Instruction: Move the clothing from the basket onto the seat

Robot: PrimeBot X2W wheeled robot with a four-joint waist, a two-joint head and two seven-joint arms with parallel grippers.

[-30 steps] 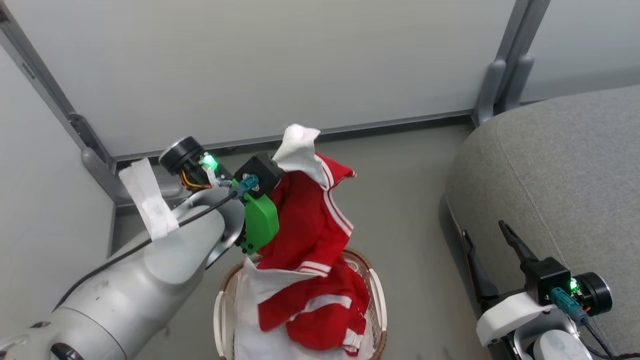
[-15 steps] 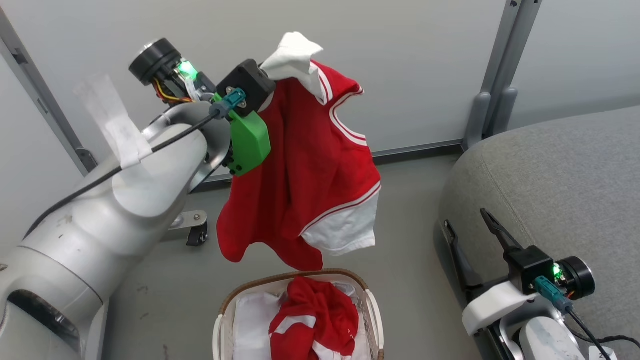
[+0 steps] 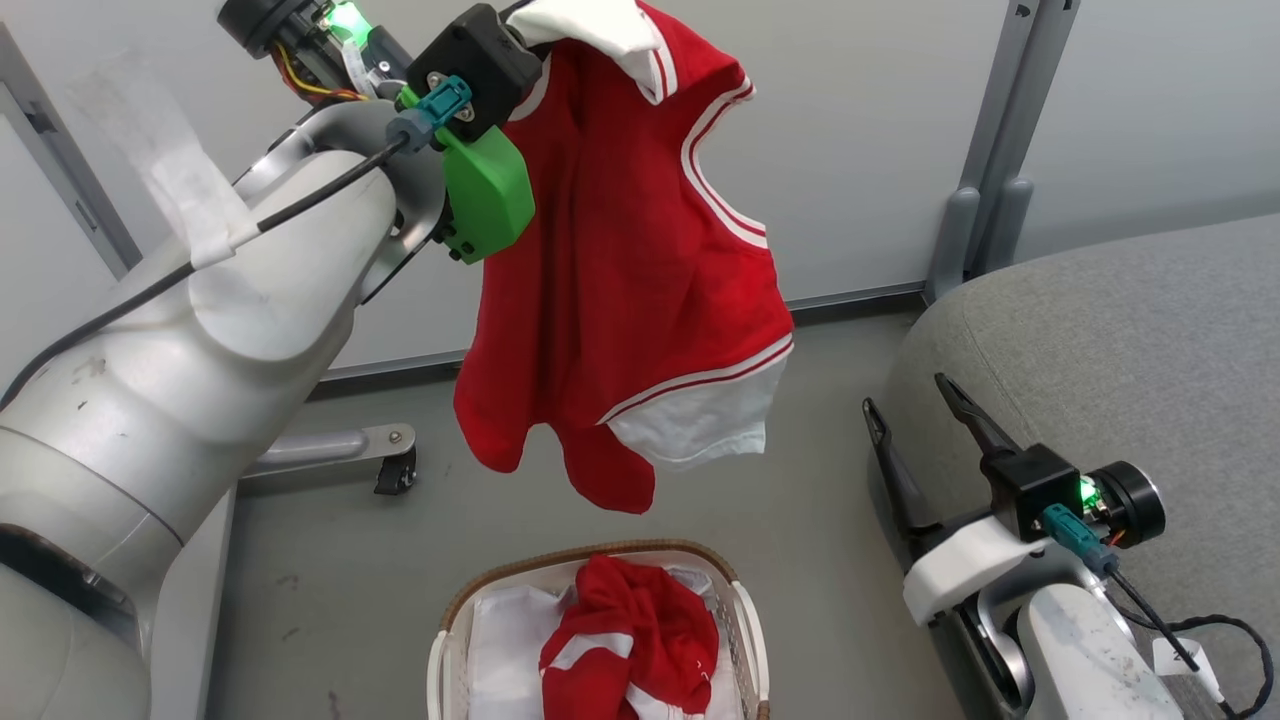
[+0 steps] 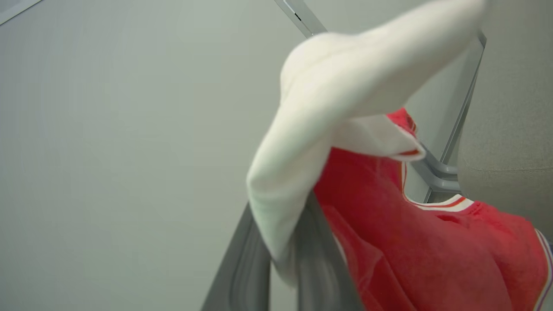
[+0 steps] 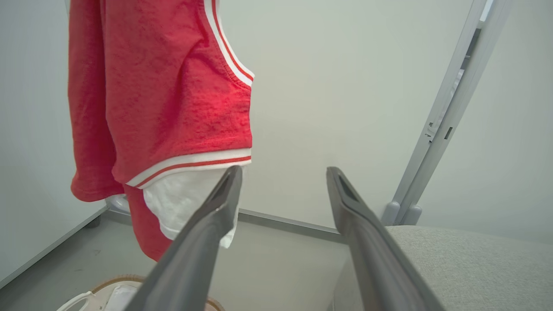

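Observation:
A red sleeveless piece of clothing point(image 3: 620, 260) with white panels and stripe trim hangs in the air above the basket point(image 3: 500, 572). My left gripper point(image 3: 520, 30) is shut on its white top edge. In the left wrist view the white fabric covers the fingertips and the red clothing point(image 4: 432, 250) hangs to the right. A second red garment point(image 3: 630, 640) lies crumpled in the basket on a white liner point(image 3: 495, 640). My right gripper point(image 3: 908, 393) stands open and empty beside the grey seat point(image 3: 1130, 340). In the right wrist view the open right gripper point(image 5: 284, 172) points past the hanging clothing point(image 5: 164, 95).
Pale wall panels with grey metal posts point(image 3: 985, 190) stand behind the basket. A metal foot with a caster point(image 3: 390, 470) rests on the grey floor at the left. The seat's rounded edge point(image 5: 475, 268) lies behind my right fingers.
My left arm has lifted the red garment up out of the basket until it hangs free above it. The head camera has tilted. The right gripper stays open.

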